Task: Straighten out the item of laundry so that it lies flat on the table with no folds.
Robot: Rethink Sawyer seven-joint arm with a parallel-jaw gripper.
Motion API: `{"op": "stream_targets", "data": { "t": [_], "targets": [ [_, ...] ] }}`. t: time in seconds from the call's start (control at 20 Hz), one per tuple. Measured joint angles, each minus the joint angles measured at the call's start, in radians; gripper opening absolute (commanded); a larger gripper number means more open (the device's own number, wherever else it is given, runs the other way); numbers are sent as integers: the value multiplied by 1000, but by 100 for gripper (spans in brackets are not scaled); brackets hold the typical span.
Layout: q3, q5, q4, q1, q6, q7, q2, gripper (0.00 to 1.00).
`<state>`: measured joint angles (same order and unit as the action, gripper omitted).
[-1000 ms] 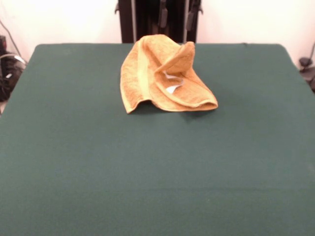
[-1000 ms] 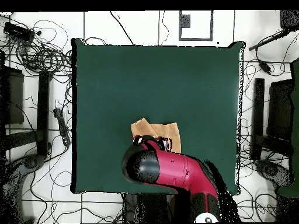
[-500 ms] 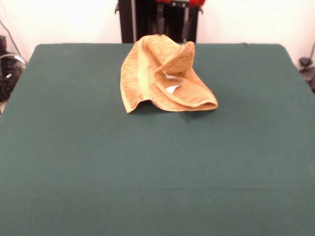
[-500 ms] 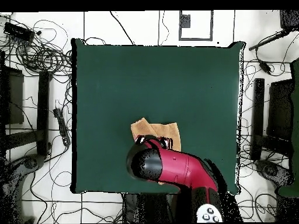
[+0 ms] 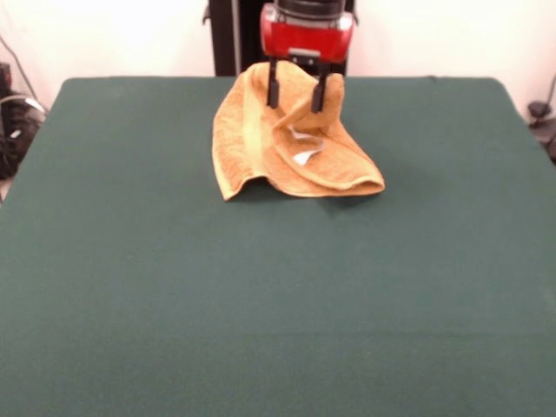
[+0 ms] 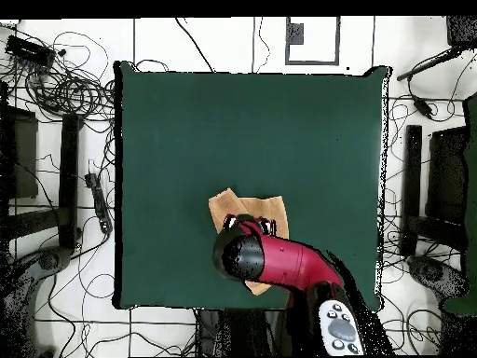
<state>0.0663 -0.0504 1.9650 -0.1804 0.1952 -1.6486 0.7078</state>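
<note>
the towel (image 5: 287, 139) is a golden-orange bunch on the green table (image 5: 261, 304). in the front view it sits near the 12 o'clock edge of the table, about midway along it. it is not flat. it is folded over on itself, with a raised peak at its 1 o'clock corner. its long side runs from the 12 o'clock peak down to a rounded corner at 4 o'clock. a lighter woven band runs up and down along its 9 o'clock side. a small white tag (image 5: 304, 155) peeks out of the fold in the middle. the corner at 7 o'clock points down to the table.

the gripper (image 5: 295, 94) comes straight down from 12 o'clock, under a red block. its two dark fingers (image 5: 273, 91) point down and stand apart, spread about as wide as the towel's raised peak. one finger is in front of the top of the towel at 11 o'clock and the other is by the peak at 1 o'clock. there is nothing held between them, and you cannot tell if the tips touch the cloth.

in the overhead view the red and black arm (image 6: 279, 263) reaches in from 5 o'clock and covers much of the towel (image 6: 224, 203), which lies near the table's (image 6: 186, 130) 6 o'clock edge.
</note>
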Motion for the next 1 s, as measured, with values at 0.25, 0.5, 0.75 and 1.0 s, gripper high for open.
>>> {"op": "stream_targets", "data": {
  "t": [0.25, 0.5, 0.75, 1.0],
  "targets": [
    [-6, 0, 0, 1, -4, 0, -37, 100],
    [-7, 0, 1, 1, -4, 0, -47, 100],
    [-7, 0, 1, 1, -4, 0, -47, 100],
    [-7, 0, 1, 1, -4, 0, -46, 100]
  ]
}}
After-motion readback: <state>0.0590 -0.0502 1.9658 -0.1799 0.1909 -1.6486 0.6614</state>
